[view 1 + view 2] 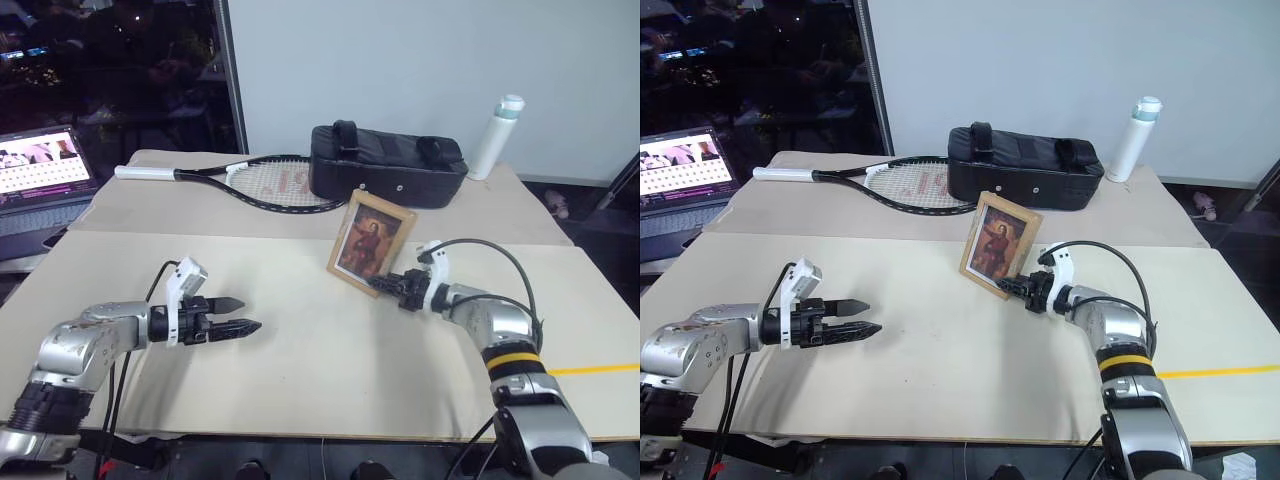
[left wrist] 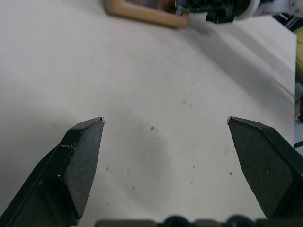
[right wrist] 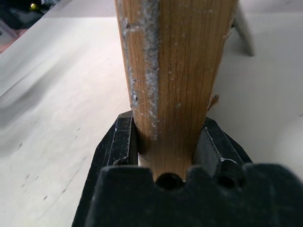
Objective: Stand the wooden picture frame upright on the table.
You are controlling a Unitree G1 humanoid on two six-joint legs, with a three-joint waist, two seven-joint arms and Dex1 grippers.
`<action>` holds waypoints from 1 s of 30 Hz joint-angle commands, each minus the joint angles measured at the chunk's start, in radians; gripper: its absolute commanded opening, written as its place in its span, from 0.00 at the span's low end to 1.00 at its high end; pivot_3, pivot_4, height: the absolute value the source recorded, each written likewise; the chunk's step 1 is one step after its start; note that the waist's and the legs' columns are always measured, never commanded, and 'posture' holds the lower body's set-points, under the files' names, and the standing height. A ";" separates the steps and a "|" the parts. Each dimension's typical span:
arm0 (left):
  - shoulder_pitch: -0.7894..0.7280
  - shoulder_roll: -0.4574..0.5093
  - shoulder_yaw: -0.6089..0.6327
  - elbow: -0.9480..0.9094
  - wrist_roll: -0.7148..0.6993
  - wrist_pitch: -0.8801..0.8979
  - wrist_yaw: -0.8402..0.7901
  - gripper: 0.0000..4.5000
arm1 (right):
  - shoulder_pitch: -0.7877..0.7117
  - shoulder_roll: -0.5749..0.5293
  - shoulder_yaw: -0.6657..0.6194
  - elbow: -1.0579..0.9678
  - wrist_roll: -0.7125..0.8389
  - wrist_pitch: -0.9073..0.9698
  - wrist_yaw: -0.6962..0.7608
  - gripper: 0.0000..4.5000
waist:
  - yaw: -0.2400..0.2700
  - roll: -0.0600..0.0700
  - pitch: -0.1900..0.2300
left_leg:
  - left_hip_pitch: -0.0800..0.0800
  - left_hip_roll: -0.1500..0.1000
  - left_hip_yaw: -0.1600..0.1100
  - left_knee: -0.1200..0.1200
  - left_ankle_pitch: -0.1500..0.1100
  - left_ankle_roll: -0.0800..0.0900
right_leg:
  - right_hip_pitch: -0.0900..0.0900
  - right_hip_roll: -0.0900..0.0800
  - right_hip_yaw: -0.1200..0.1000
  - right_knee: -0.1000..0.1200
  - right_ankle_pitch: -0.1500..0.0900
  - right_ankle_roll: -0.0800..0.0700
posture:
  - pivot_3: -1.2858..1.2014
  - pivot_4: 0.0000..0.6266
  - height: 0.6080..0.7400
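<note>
Two grippers in the head view: right gripper (image 1: 392, 288) at centre-right is pinched on the lower right corner of the wooden picture frame (image 1: 369, 242), left gripper (image 1: 240, 314) sits lower left with fingers spread wide and nothing between them, well apart from the frame. Frame stands roughly upright near picture centre on the table (image 1: 300, 380), portrait side facing the camera, leaning a little; whether its bottom edge actually rests on the surface I can't tell. Right wrist view confirms the grip: both black fingers (image 3: 120, 142) pressed against opposite faces of the light-wood edge, tabletop behind it. Left wrist view: two fingertips far apart over bare beige surface, frame's bottom edge and the other gripper at the top of that picture. Behind the frame, upper centre: black bag (image 1: 388, 163), tennis racket (image 1: 240, 180) to its left with white grip pointing left, white bottle (image 1: 497, 137) upright at upper right. Laptop (image 1: 40, 175) with lit screen at the left edge.
</note>
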 commanded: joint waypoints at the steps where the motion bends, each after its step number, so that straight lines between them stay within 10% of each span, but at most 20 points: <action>1: -0.031 -0.009 0.010 0.028 0.029 -0.018 -0.017 1.00 | 0.052 -0.013 0.033 -0.136 0.022 0.097 0.013 0.29 | -0.001 0.000 0.000 | 0.000 0.000 0.000 0.000 0.000 0.000 | 0.000 0.000 0.000 0.000 0.000 0.000 | 0.52 0.24 0.67; 11: -0.024 -0.127 0.058 0.070 0.122 -0.208 0.035 1.00 | 0.139 -0.083 -0.069 -0.314 0.106 0.211 0.004 0.99 | 0.005 0.000 0.000 | 0.000 0.000 0.000 0.001 0.000 0.000 | 0.000 0.000 0.000 0.000 0.000 0.000 | 0.52 0.24 0.67; 20: 0.072 -0.177 0.054 0.077 0.237 -0.296 0.138 1.00 | 0.576 -0.312 -0.150 -0.601 -0.079 -0.224 0.064 0.99 | 0.015 0.001 -0.001 | 0.000 0.000 0.000 0.002 -0.001 0.002 | 0.001 0.000 0.000 -0.001 -0.001 0.001 | 0.52 0.24 0.67; 30: 0.109 -0.325 0.050 0.010 0.274 -0.327 0.295 1.00 | 0.665 -0.076 -0.341 -0.630 -0.059 -0.392 -0.244 0.99 | 0.006 0.000 -0.001 | 0.001 0.000 0.000 0.007 -0.001 0.002 | 0.003 0.000 0.001 0.000 0.001 0.002 | 0.52 0.24 0.67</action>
